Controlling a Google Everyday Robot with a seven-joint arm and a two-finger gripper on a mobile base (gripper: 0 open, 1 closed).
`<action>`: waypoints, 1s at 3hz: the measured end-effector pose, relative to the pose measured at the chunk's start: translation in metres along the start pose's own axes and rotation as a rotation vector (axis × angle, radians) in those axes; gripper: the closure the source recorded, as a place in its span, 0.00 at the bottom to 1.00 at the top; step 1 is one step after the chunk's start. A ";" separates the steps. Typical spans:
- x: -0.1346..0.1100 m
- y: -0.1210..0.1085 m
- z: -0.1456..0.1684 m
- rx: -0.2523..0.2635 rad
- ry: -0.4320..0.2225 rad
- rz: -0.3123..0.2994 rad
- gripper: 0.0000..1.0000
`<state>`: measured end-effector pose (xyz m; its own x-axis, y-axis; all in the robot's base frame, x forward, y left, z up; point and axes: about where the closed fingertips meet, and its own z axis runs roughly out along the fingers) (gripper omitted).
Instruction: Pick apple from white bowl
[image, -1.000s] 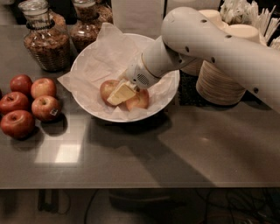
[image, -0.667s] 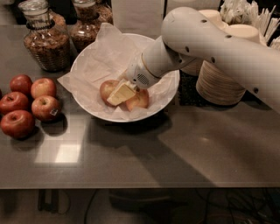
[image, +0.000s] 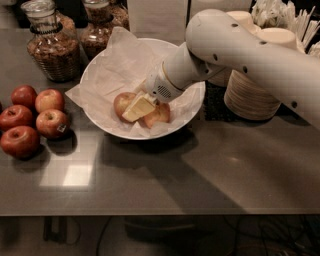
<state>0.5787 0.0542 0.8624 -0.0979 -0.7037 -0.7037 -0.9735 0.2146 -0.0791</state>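
Note:
The white bowl, lined with crumpled white paper, stands at the middle of the dark counter. Two apples lie in it. The apple, pale with a dull red blush, is on the left. A brighter pink-orange apple lies to its right. My gripper reaches down from the upper right into the bowl. Its cream tip rests between the two apples, against the pale apple's right side, and hides part of both.
Several dark red apples sit in a group on the counter at the left. Two glass jars stand at the back left. Stacked beige paper bowls and a holder of utensils stand at the right, behind my arm.

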 end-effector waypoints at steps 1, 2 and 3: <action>-0.026 0.015 -0.026 -0.004 -0.059 -0.059 1.00; -0.073 0.039 -0.076 0.016 -0.138 -0.186 1.00; -0.109 0.066 -0.127 0.044 -0.211 -0.304 1.00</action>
<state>0.4990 0.0593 1.0234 0.2435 -0.5853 -0.7734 -0.9413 0.0496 -0.3339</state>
